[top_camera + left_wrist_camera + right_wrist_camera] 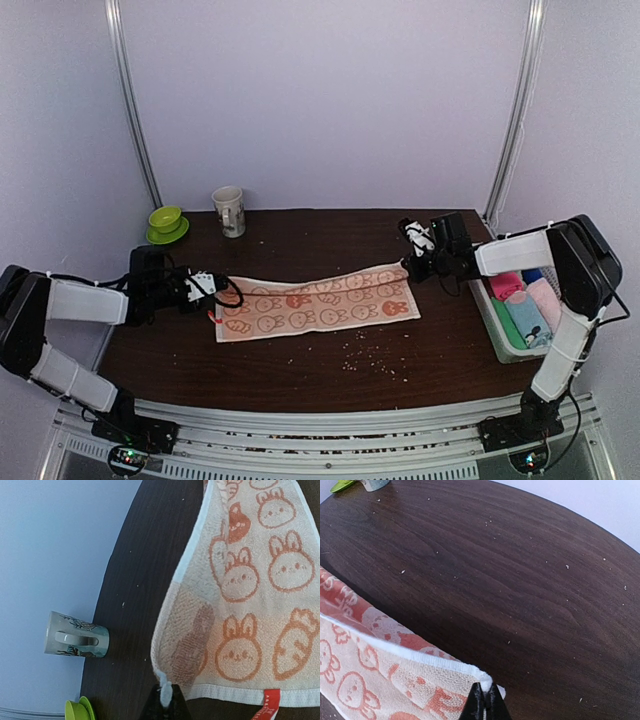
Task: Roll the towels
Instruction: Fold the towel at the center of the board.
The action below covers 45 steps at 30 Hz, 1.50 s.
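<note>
The orange-peach bunny towel [315, 303] lies spread lengthwise across the middle of the dark table. My left gripper [211, 291] is shut on its far left corner, with the white hem pinched between the fingertips in the left wrist view [165, 696]. My right gripper [408, 266] is shut on the far right corner, as the right wrist view [484, 694] shows. The far edge of the towel [395, 652] is lifted a little off the table, and the towel [250, 580] hangs slack from it. A hot pink roll [505, 284] lies in the basket at the right.
A white basket [497, 322] at the table's right edge also holds pale pink, blue and green rolls. A mug [229, 211] and a green bowl on a saucer [166, 222] stand at the back left; the mug [75, 641] lies beyond the towel's corner. Crumbs dot the table [370, 355].
</note>
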Motion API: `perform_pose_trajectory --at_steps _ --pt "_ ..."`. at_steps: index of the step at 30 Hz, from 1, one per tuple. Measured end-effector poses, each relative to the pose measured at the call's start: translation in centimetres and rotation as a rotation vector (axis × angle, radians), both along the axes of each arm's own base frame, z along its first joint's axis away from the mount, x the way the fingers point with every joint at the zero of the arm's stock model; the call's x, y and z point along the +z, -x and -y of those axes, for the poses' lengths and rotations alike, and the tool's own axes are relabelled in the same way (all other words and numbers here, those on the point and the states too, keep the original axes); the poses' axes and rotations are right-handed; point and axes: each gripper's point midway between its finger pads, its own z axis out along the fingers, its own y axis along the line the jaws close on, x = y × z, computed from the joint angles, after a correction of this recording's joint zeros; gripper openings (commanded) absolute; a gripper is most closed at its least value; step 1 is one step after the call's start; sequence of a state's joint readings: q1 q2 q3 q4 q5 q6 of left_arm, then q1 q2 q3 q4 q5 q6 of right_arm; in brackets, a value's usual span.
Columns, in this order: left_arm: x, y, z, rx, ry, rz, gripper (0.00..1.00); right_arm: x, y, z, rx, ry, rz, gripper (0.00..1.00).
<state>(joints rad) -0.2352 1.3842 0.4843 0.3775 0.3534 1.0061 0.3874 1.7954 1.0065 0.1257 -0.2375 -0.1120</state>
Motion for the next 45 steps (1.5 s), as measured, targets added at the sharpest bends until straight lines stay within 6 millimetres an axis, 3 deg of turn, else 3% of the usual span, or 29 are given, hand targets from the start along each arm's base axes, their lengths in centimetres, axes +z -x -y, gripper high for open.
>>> perform_pose_trajectory --at_steps 6,14,33,45 --pt "0.0 1.3 -0.1 -0.054 -0.021 -0.004 0.02 -0.6 0.9 0.2 0.022 0.029 -0.025 0.0" --pt "-2.7 3.8 -0.2 -0.113 -0.073 -0.076 0.06 -1.9 2.3 0.3 0.044 0.069 -0.065 0.0" --pt "-4.4 5.7 -0.4 -0.179 -0.134 -0.106 0.13 -3.8 4.6 0.0 0.064 0.152 -0.11 0.1" --pt "-6.2 7.3 -0.8 -0.22 -0.183 -0.148 0.13 -2.1 6.3 0.5 0.055 0.158 -0.076 0.14"
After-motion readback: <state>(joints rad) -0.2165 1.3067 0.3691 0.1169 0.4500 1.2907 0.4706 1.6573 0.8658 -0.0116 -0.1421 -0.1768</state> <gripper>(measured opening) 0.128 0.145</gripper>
